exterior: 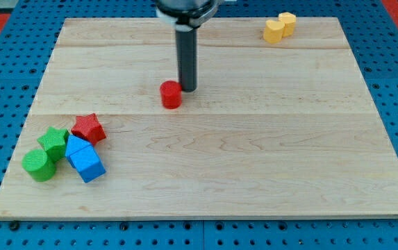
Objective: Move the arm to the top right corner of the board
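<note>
My tip [187, 89] rests on the wooden board [254, 160] left of centre in the upper half. It touches or nearly touches the right side of a red cylinder [171, 94]. The board's top right corner [337, 21] lies far to the tip's right. Two yellow blocks, a heart-like one [274, 30] and a smaller one [287, 21], sit side by side near the top edge, left of that corner.
At the view's lower left sits a cluster: a red star [89, 128], a green star [53, 142], a green cylinder [39, 165], and two blue blocks [78, 149] [89, 165]. A blue perforated surface [4, 83] surrounds the board.
</note>
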`<move>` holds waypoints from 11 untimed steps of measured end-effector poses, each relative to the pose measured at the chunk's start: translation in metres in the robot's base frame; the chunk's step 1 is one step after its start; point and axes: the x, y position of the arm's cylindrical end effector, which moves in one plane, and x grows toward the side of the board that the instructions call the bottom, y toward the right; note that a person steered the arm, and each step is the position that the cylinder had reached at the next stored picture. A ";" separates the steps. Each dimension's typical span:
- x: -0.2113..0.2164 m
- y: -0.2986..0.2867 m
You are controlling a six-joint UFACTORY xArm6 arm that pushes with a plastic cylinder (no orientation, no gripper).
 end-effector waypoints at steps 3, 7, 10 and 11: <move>0.081 -0.093; -0.145 0.355; -0.204 0.268; -0.204 0.210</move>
